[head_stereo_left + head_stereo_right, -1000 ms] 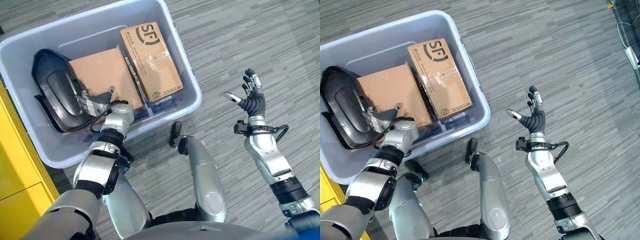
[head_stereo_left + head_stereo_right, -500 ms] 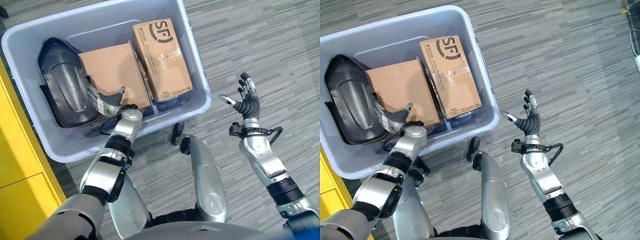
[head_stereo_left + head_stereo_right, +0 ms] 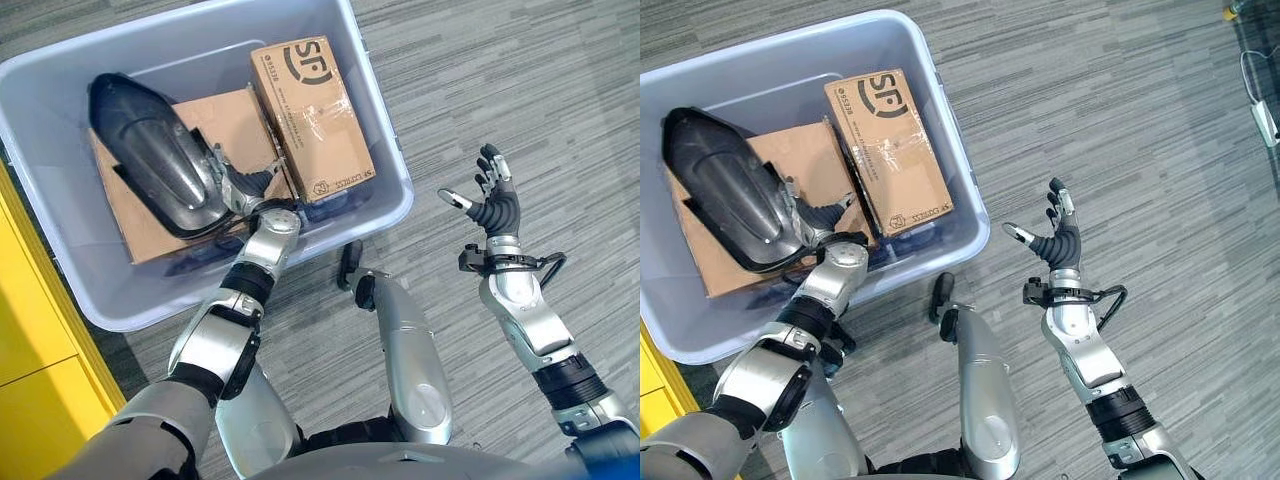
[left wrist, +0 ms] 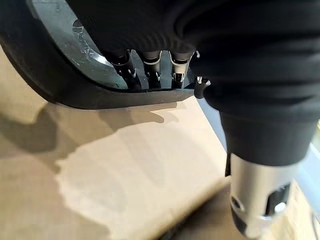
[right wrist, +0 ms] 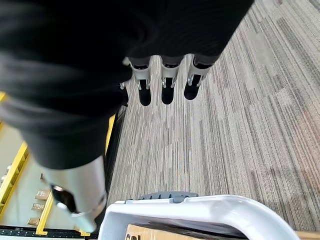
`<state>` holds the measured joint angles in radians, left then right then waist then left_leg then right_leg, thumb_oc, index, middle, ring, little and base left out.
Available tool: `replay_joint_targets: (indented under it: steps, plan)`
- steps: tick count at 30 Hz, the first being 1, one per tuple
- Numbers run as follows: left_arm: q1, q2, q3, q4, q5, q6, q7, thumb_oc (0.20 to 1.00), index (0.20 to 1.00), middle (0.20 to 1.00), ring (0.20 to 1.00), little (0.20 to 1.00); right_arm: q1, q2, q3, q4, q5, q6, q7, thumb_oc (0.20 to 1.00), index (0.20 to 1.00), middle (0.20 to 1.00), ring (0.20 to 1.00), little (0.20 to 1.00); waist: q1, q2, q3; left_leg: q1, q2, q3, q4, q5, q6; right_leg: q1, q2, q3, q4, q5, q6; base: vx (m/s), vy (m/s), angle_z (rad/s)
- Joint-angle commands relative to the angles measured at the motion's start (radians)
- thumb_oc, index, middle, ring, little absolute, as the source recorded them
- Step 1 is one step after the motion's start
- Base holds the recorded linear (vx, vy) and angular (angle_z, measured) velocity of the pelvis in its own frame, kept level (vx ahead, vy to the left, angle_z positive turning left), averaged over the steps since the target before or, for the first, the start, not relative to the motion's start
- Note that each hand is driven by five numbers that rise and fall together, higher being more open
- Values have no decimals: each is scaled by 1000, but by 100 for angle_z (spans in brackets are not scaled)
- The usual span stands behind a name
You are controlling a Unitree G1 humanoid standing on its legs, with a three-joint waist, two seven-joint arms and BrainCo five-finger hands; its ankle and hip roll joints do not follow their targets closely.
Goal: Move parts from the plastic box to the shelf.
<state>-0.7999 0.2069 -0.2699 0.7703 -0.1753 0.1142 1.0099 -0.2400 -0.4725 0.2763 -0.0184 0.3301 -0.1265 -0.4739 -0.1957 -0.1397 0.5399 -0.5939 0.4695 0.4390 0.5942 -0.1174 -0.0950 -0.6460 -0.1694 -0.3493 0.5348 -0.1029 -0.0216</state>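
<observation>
Left robot hand (image 3: 232, 188) drags black part (image 3: 150, 160) inside plastic box (image 3: 395, 195)

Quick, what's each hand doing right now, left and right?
Left hand: open against the black part, raised over the plastic box.
Right hand: open, holding nothing, above the floor.

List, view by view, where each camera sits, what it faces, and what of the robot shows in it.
Left eye view: on the head, looking down at the plastic box; both arms show.
Right eye view: beside it, the same scene; the left hand touches the black part, the right hand is raised and open.
Left wrist view: along the left hand at the black part above the plain carton.
Right wrist view: along the right hand at the carpet.
Shared: both eye views show the printed carton.
</observation>
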Motion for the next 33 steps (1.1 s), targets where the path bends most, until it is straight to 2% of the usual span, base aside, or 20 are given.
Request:
replay_joint_targets:
  steps: [1, 8, 11, 13, 14, 15, 17, 18, 19, 22, 26, 30, 33]
  plan:
    - [1, -5, -60, 4, 28, -16, -83, 1000, 1000, 1000, 1000, 1000, -38, 8, -53, -38, 9, -34, 0, 1000, 1000, 1000, 1000, 1000, 4, -79, -20, 9, -14, 82, 4, -35, -25, 22, -30, 16, 54, -68, 147, -1, 4, -4]
    - [8, -19, -158, -93, 170, -42, -187, 1000, 1000, 1000, 1000, 1000, -6, -6, -67, -59, 17, -44, 26, 1000, 1000, 1000, 1000, 1000, -3, -74, -20, 19, -26, 99, -24, -29, -18, 22, -29, 15, 38, -59, 148, -3, 4, -2]
    - [27, -10, -204, -171, 222, -35, -173, 1000, 1000, 1000, 1000, 1000, -1, -8, -67, -64, 2, -52, 33, 1000, 1000, 1000, 1000, 1000, -1, -66, -20, 27, -36, 107, -44, -25, -17, 23, -30, 15, 27, -56, 148, -24, 29, 2]
    - [36, 7, -223, -212, 332, -37, -137, 1000, 1000, 1000, 1000, 1000, 3, -9, -64, -63, -1, -55, 34, 1000, 1000, 1000, 1000, 1000, 2, -61, -20, 31, -42, 109, -52, -22, -17, 24, -33, 14, 26, -56, 147, -15, 28, -6]
    - [43, 41, -236, -258, 439, -73, -51, 1000, 1000, 1000, 1000, 1000, 12, -15, -59, -55, 6, -69, 33, 1000, 1000, 1000, 1000, 1000, 7, -57, -20, 34, -46, 108, -56, -22, -18, 25, -34, 15, 27, -57, 146, 0, 0, 0]
    - [57, 80, -225, -302, 499, -152, 25, 1000, 1000, 1000, 1000, 1000, 25, -20, -55, -49, 13, -87, 26, 1000, 1000, 1000, 1000, 1000, 17, -53, -20, 34, -50, 103, -58, -23, -18, 27, -39, 12, 27, -58, 145, 0, 0, 0]
    - [83, 109, -201, -347, 568, -236, 140, 1000, 1000, 1000, 1000, 1000, 42, -22, -57, -42, 16, -107, 22, 1000, 1000, 1000, 1000, 1000, 29, -48, -20, 34, -56, 95, -61, -22, -19, 29, -42, 8, 26, -57, 144, 0, -61, 2]
    - [116, 127, -163, -391, 605, -317, 233, 1000, 1000, 1000, 1000, 1000, 56, -19, -55, -36, 11, -123, 12, 1000, 1000, 1000, 1000, 1000, 42, -43, -20, 33, -61, 84, -62, -24, -20, 32, -46, 3, 26, -57, 144, 5, -71, 9]
    - [125, 130, -153, -399, 610, -336, 251, 1000, 1000, 1000, 1000, 1000, 59, -17, -55, -34, 7, -126, 8, 1000, 1000, 1000, 1000, 1000, 46, -42, -20, 33, -63, 82, -62, -24, -20, 33, -47, 2, 26, -57, 144, 11, -68, 12]
    - [181, 147, -69, -489, 685, -450, 409, 1000, 1000, 1000, 1000, 1000, 75, -6, -53, -27, -3, -140, -13, 1000, 1000, 1000, 1000, 1000, 74, -32, -20, 27, -74, 59, -64, -26, -22, 37, -55, -6, 29, -60, 145, 12, -61, 10]
    - [207, 151, -9, -553, 774, -479, 541, 1000, 1000, 1000, 1000, 1000, 75, 8, -45, -27, -4, -133, -40, 1000, 1000, 1000, 1000, 1000, 93, -27, -20, 19, -82, 34, -63, -26, -26, 40, -62, -15, 37, -65, 145, 4, -48, 10]
    - [211, 156, 18, -606, 852, -470, 599, 1000, 1000, 1000, 1000, 1000, 70, 14, -38, -38, -4, -117, -44, 1000, 1000, 1000, 1000, 1000, 102, -28, -20, 16, -82, 21, -65, -21, -32, 47, -64, -22, 38, -67, 145, 0, -27, 17]
    - [215, 143, 36, -626, 750, -437, 572, 1000, 1000, 1000, 1000, 1000, 66, 16, -31, -41, -9, -106, -49, 1000, 1000, 1000, 1000, 1000, 106, -25, -20, 19, -88, 12, -75, -13, -34, 53, -61, -21, 36, -67, 147, 0, -5, 1]
